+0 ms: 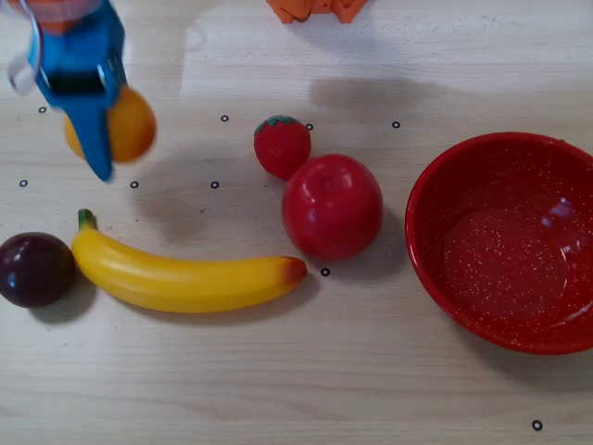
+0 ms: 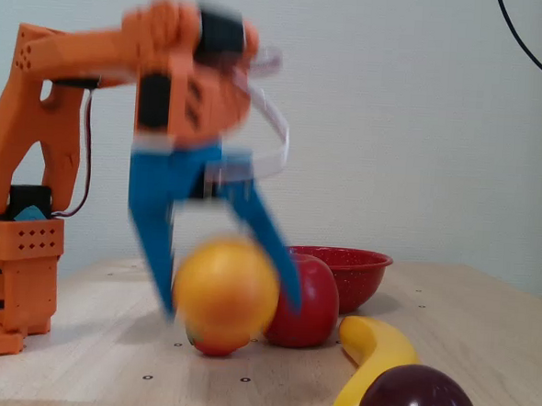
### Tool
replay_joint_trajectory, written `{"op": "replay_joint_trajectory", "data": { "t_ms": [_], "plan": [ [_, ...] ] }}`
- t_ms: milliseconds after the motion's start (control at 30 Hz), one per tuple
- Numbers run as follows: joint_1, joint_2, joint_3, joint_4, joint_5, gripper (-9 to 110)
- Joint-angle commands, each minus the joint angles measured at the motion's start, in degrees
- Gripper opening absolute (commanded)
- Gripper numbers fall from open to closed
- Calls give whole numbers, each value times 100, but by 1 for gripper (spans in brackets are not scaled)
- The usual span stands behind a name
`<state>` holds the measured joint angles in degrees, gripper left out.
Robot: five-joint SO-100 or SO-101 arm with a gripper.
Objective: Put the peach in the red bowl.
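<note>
blue plastic two-finger gripper (image 2: 223,301) is seen pinching the round yellow-orange glossy peach (image 2: 226,292) between its fingers, with the peach lifted clear of the pale wooden table (image 2: 484,326) in the fixed view. the gripper, the peach and the orange arm (image 2: 96,54) above them are motion-blurred in that view. in the overhead view the gripper (image 1: 97,158) is located at the upper left, with the peach (image 1: 125,125) partly covered by one blue finger (image 1: 93,139).

the wide round glossy red bowl (image 1: 505,241) with fine white speckles inside is placed at the right edge of the overhead view, well apart from the peach. in the fixed view the red bowl (image 2: 350,263) is seen behind the other fruit.

a large red toy apple (image 1: 332,206) is positioned between the peach and the red bowl in the overhead view. a small red toy strawberry (image 1: 282,146) with a green top is set just beside the apple, at its upper left; whether the two touch cannot be told. a long yellow toy banana (image 1: 181,275) lies below the gripper, and a dark purple toy plum (image 1: 34,269) is placed at its left end, touching or nearly touching it. small black ring marks (image 1: 325,272) are printed across the table.
</note>
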<state>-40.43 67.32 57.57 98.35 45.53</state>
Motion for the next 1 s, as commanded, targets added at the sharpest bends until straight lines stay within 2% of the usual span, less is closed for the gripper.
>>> {"op": "replay_joint_trajectory", "data": {
  "t_ms": [0,267,600,800,967],
  "plan": [
    [457,1178,-958,316,-606,0],
    [1854,2470,-1274,457,-2505,0],
    [4386,3507,-659,-422,-4526,0],
    [5643,3630,413,-1494,-4808,0],
    [6267,3085,923,-1969,-4351,0]
  ]
}}
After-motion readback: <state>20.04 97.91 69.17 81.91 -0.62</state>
